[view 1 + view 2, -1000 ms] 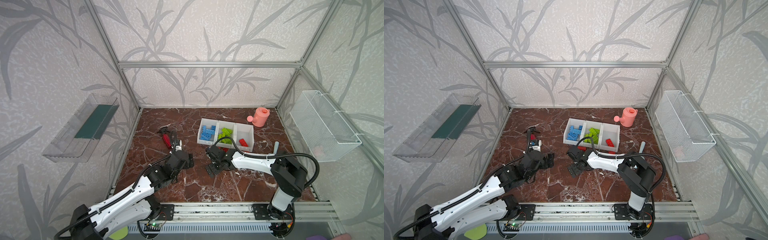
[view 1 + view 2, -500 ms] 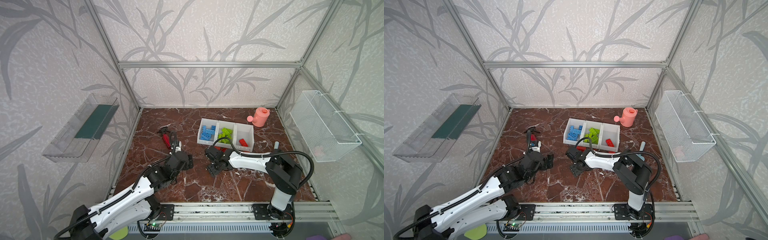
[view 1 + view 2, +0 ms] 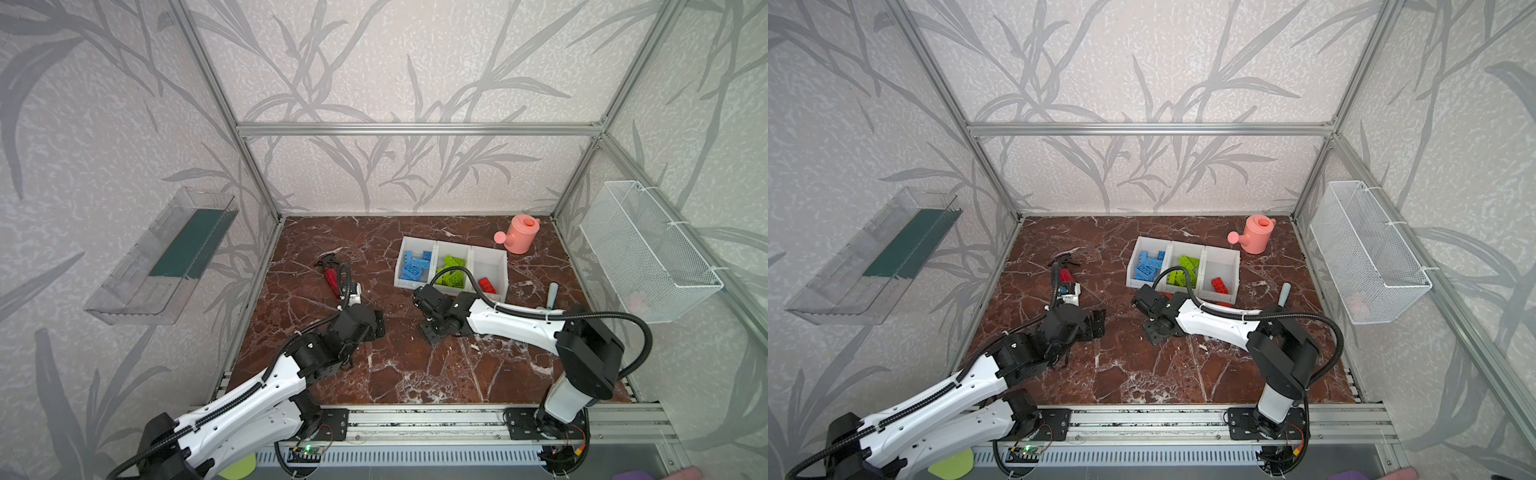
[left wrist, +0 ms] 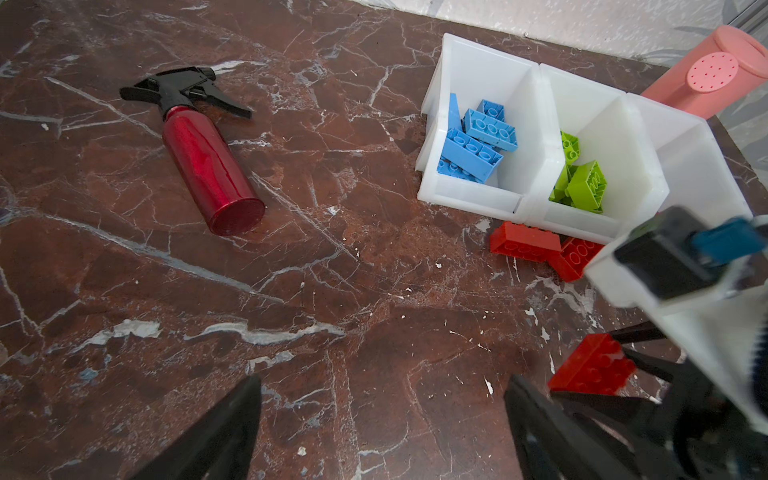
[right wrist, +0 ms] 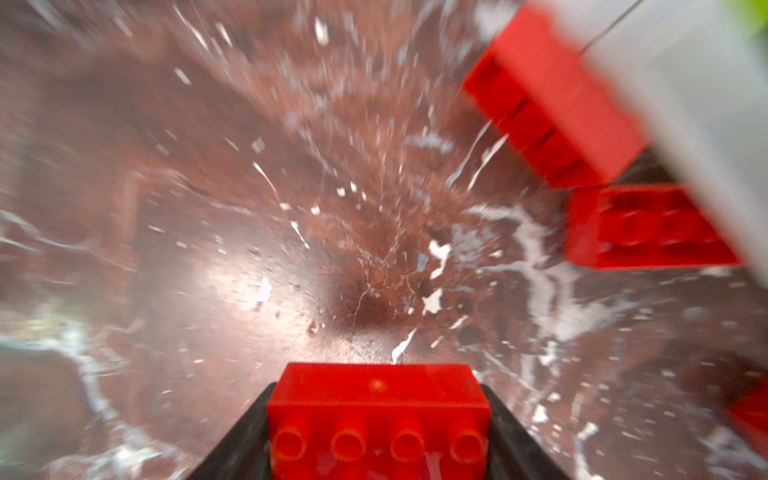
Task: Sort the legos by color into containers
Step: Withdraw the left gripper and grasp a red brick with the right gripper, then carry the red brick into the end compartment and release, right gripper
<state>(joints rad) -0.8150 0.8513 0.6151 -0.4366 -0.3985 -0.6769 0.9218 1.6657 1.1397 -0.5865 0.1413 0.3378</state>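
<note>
Maroon marble bench (image 3: 374, 374) carries three joined white plastic bins (image 3: 453, 249), and near their front the right pincer (image 5: 378, 395) is clamped on a red studded plastic brick (image 5: 378, 419), the pick apparently made, so lifting it over the end bin (image 3: 489, 264) lip seems next, while the left pincer (image 4: 382, 380) gapes empty.

Right pincer (image 5: 376, 419) now grips red lego (image 5: 376, 395)

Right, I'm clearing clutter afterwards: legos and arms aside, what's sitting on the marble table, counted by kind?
White bins: 3, joined in a row
Red spray bottle: 1, lying on its side
Pink watering can: 1
Small grey-blue tool: 1, too small to identify
Total: 6
</note>
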